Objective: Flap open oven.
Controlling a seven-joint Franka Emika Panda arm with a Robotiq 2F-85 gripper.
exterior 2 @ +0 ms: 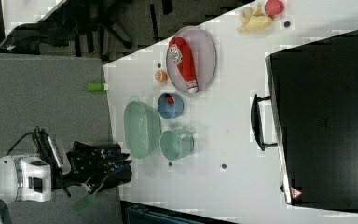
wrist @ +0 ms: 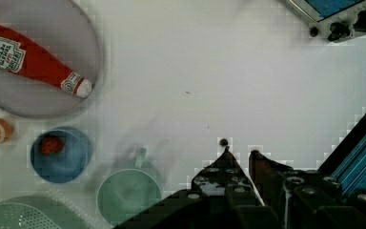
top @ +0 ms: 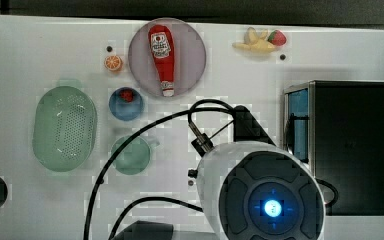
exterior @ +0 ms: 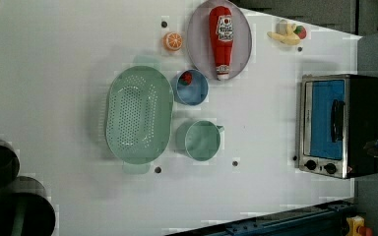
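The oven (exterior: 339, 125) stands shut near the table's (exterior: 54, 73) right edge in the left view, its long axis along that edge, its glass door and bar handle (exterior: 335, 120) facing the table's middle. The gripper (wrist: 238, 157) hangs above bare tabletop, its fingers (wrist: 225, 164) nearly pressed together, pinching nothing.

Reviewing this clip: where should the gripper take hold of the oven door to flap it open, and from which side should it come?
Grip the bar handle on the oven door. It stands off the blue glass on two posts, clear in the right view, leaving room for a finger behind it. Come from the open table in front of the door, the left view's left, taking the bar mid-length. The door looks closed, so a pull outward probably swings it.
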